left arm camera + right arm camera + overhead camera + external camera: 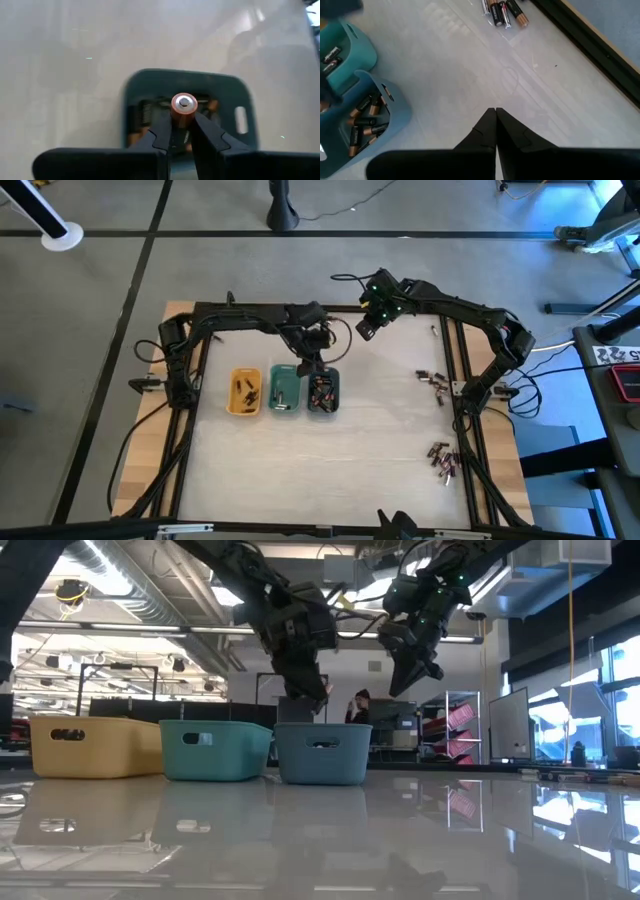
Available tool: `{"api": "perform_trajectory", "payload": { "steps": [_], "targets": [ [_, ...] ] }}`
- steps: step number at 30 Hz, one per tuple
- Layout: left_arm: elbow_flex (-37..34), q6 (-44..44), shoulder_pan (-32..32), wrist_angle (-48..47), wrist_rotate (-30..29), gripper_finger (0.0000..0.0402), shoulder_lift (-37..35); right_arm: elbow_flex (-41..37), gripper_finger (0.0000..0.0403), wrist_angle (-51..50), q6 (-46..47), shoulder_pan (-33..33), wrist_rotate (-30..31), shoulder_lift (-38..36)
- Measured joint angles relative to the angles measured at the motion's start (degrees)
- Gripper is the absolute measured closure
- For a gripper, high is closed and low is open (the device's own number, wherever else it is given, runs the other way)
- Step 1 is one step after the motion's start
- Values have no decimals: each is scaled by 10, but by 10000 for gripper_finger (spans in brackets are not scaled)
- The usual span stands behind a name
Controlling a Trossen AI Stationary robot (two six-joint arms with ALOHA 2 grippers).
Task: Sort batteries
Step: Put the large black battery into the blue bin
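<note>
The left tool [181, 131] is clamped on a single copper-topped battery [184, 106], held end-on toward the wrist camera and hanging directly above the grey-blue tray [231, 92]. The step in hand looks like a drop-off: one cell carried to its bin, not yet let go. The next move calls for the fingers to part while the cell is over the tray's opening, low enough that it does not bounce off the rim or off the cells already lying inside.

In the high view that same left tool [312, 360] sits just left of the frame's centre, over the rightmost of three trays in a row: yellow tray [233, 409], green tray [272, 392] and the grey-blue one. The right tool [368, 326] hovers at upper centre, fingers pressed together and holding nothing.

The right wrist view gives what the overhead picture only hints at: a cluster of loose batteries [502, 11] on the counter [470, 65] at the top of the frame, and copper-and-black cells [364, 122] piled in the grey-blue tray at lower left. The high view alone shows a second loose group [441, 459] at lower right. The low view shows both tools clear above the tray rims and a person far behind.
</note>
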Motion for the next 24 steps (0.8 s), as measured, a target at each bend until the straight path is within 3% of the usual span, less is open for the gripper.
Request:
{"api": "perform_trajectory", "payload": {
  "steps": [17, 24],
  "targets": [
    [0, -85, -43, 29, 10, 356, 89, 0, 400, -33, -10, 0, -1, 0],
    [0, -109, -41, 20, -7, 361, 95, 0, 400, -27, -27, 0, 3, 0]
  ]
}}
